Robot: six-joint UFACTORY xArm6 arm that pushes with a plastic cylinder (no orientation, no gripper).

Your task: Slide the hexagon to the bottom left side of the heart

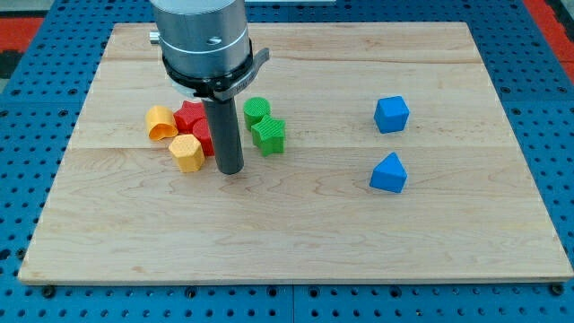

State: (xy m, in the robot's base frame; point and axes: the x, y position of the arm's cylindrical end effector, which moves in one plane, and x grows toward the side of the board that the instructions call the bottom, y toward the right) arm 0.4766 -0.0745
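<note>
Wooden board (296, 242), blue pegboard around it. My tip (230, 168) is a bare rod, nothing pinched, with the yellow hexagon (186, 152) just left. Risk: crowding the red block (192, 119) behind it, maybe the heart.

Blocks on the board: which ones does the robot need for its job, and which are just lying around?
For the job:
- yellow hexagon
- yellow heart
- my tip, just to the hexagon's right in the view

Just lying about:
- red block, partly behind the rod
- green cylinder
- green star
- blue cube
- blue triangle
</note>
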